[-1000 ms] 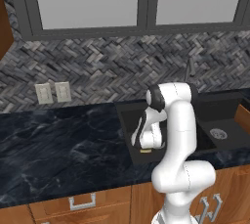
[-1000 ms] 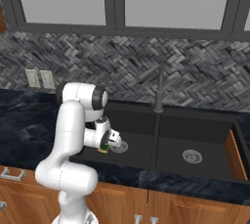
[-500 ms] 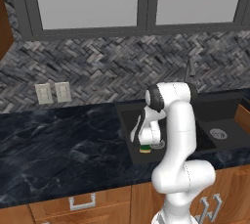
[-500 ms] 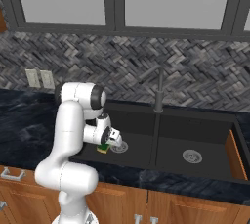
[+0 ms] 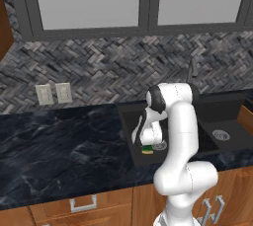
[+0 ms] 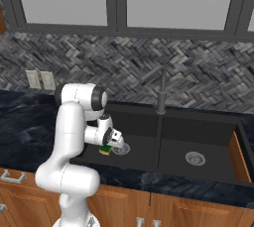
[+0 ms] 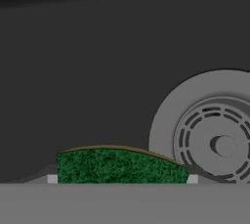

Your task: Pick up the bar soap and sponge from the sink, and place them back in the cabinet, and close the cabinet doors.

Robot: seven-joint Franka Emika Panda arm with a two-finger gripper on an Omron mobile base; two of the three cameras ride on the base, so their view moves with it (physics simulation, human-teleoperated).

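**Sponge gripped in left basin**

Clamped on the sponge point(image 7: 121, 166) between both fingertips of the gripper point(image 6: 108, 147), low in the left basin of the sink point(image 6: 208, 128). Just beside the round silver drain point(image 7: 211, 130). Green top facing the hand camera.

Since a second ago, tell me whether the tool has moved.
Yes, slightly. In the right base view the tool has barely shifted in the sink, still beside the drain, and sits at the sponge.
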